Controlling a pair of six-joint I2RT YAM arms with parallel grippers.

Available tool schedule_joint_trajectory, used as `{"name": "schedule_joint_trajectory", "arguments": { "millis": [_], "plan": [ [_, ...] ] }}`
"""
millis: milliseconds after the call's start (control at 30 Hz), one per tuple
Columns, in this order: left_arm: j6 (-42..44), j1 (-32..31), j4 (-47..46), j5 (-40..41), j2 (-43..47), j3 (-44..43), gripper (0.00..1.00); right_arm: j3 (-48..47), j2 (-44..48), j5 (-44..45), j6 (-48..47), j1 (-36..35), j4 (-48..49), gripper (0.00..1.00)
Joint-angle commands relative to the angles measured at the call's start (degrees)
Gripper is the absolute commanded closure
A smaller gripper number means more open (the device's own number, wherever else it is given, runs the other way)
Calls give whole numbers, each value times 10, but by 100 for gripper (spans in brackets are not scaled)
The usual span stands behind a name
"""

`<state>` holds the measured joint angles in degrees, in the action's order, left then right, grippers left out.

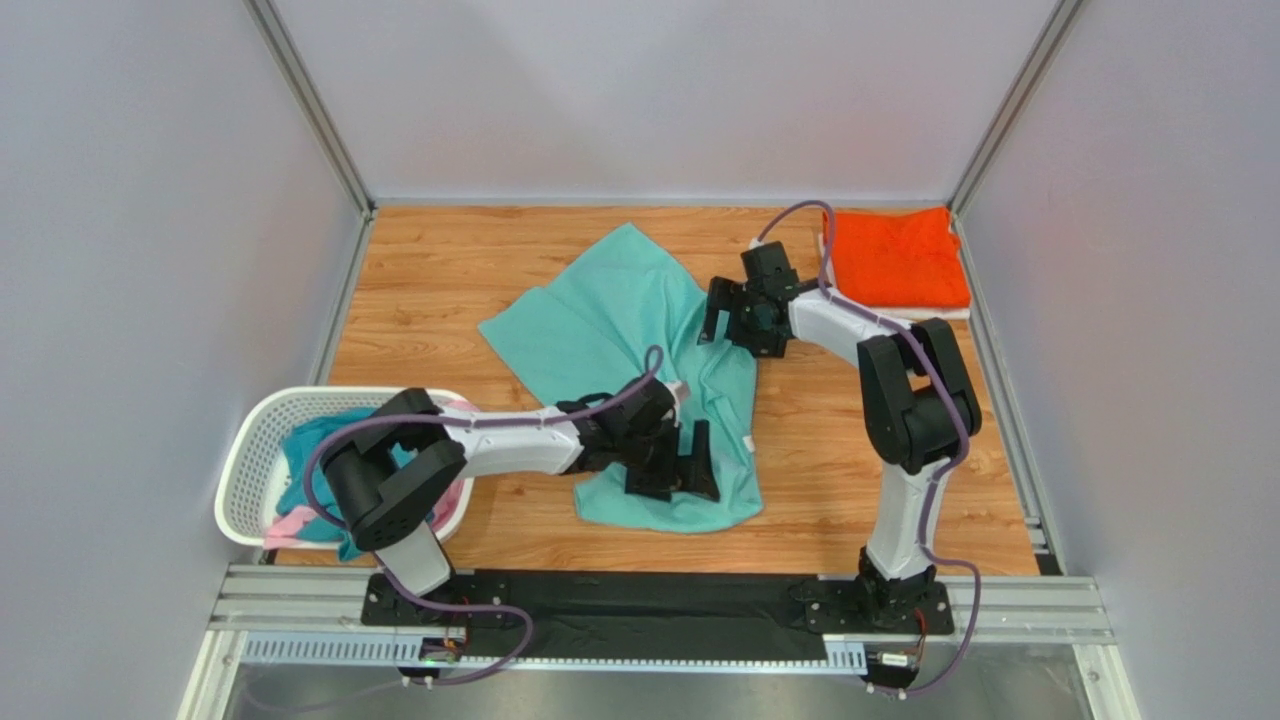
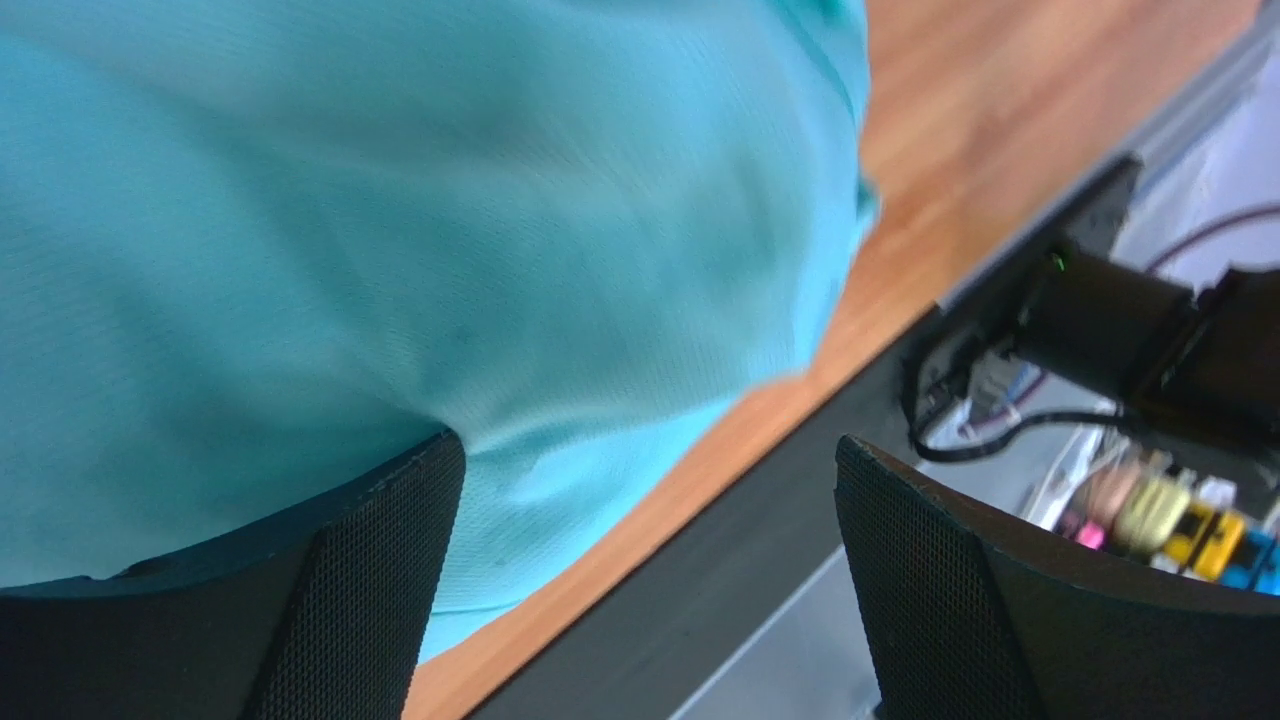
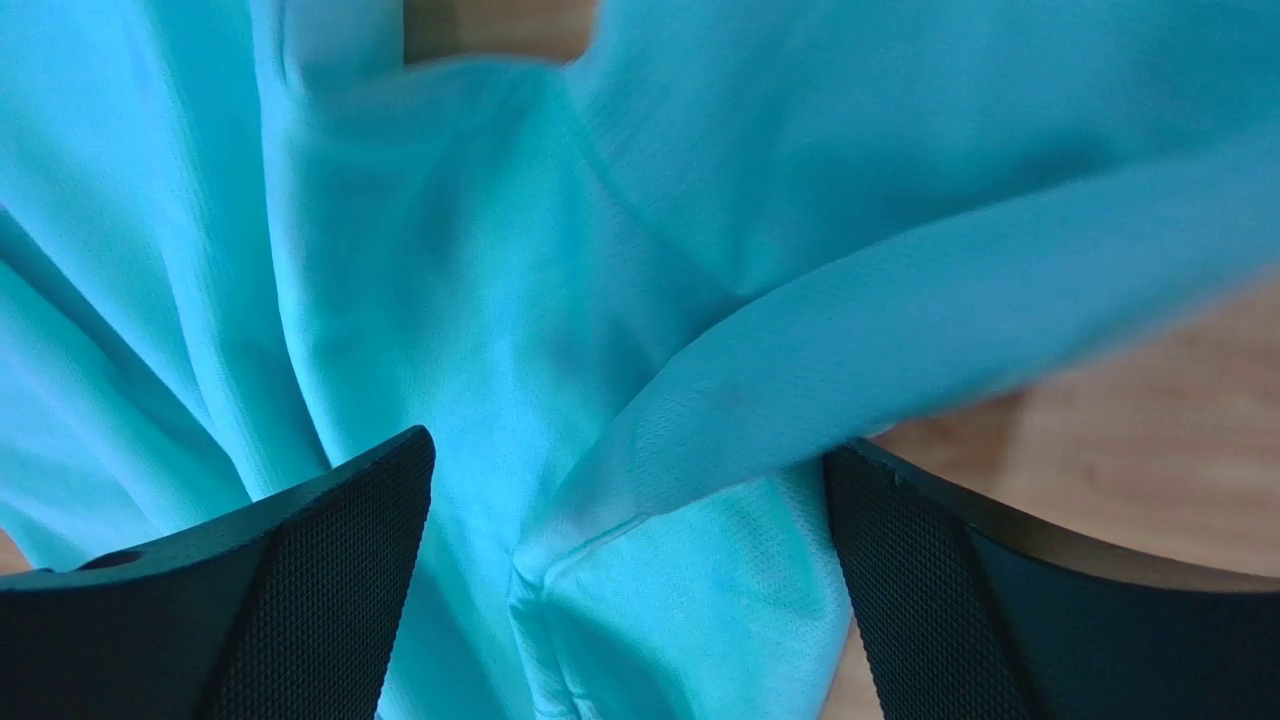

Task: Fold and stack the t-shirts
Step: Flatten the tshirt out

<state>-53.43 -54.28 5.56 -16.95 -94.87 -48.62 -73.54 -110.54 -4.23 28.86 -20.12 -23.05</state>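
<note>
A mint-teal t-shirt (image 1: 624, 338) lies crumpled and spread across the middle of the wooden table. My left gripper (image 1: 679, 462) hovers open over its near edge; in the left wrist view the cloth (image 2: 376, 225) fills the left side and only the left finger overlaps it. My right gripper (image 1: 724, 318) is open at the shirt's far right side, its fingers straddling a raised fold of the shirt (image 3: 646, 450). An orange t-shirt (image 1: 899, 257) lies folded at the far right corner on something white. Darker teal and pink t-shirts (image 1: 319, 450) sit in the basket.
A white plastic laundry basket (image 1: 248, 473) stands at the near left, partly behind my left arm. The black mounting rail (image 1: 661, 600) runs along the near edge. Grey walls close in the table on three sides.
</note>
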Motion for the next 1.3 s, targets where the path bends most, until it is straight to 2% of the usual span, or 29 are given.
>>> {"name": "schedule_joint_trajectory", "arguments": {
  "millis": [0, 67, 200, 333, 400, 433, 467, 533, 567, 600, 633, 667, 800, 867, 900, 1000, 1267],
  "plan": [
    [-44, -54, -79, -43, -35, -45, 0, -63, -50, -64, -94, 24, -6, 0],
    [-26, -70, -40, -43, -50, -108, 0, -106, -48, -58, -120, 30, -26, 0],
    [9, -72, 33, 0, -25, -151, 0, -124, 0, -49, -145, 64, -62, 0],
    [44, -71, 159, 126, 50, -147, 0, -86, 94, 3, -145, 74, -103, 0],
    [50, -71, 204, 168, 107, -129, 0, -43, 129, -5, -133, 72, -115, 0],
    [49, -70, 228, 229, 126, -122, 0, -22, 170, -10, -121, 69, -114, 0],
    [40, -61, 274, 255, 164, -107, 0, 5, 191, -13, -102, 64, -112, 0],
    [25, -24, 327, 306, 202, -85, 0, 79, 259, -9, -87, 33, -104, 0],
    [18, -4, 339, 314, 242, -58, 0, 119, 302, -1, -70, -6, -102, 0],
    [18, 18, 344, 314, 261, -41, 0, 119, 302, 9, -62, -28, -102, 0],
    [20, 42, 345, 306, 281, -25, 0, 158, 341, 18, -52, -52, -108, 0],
    [23, 89, 346, 299, 319, 3, 0, 174, 359, 41, -34, -79, -112, 0],
    [45, 166, 350, 285, 383, 34, 0, 249, 419, 92, 68, -234, -120, 0],
    [53, 182, 353, 289, 398, 37, 0, 277, 423, 96, 94, -294, -98, 0],
    [55, 186, 353, 287, 400, 36, 0, 281, 417, 99, 111, -349, -89, 0],
    [60, 193, 353, 276, 399, 35, 0, 270, 349, 106, 138, -424, -53, 0],
    [60, 195, 353, 264, 392, 45, 0, 226, 215, 99, 132, -423, -31, 0]
  ]
}}
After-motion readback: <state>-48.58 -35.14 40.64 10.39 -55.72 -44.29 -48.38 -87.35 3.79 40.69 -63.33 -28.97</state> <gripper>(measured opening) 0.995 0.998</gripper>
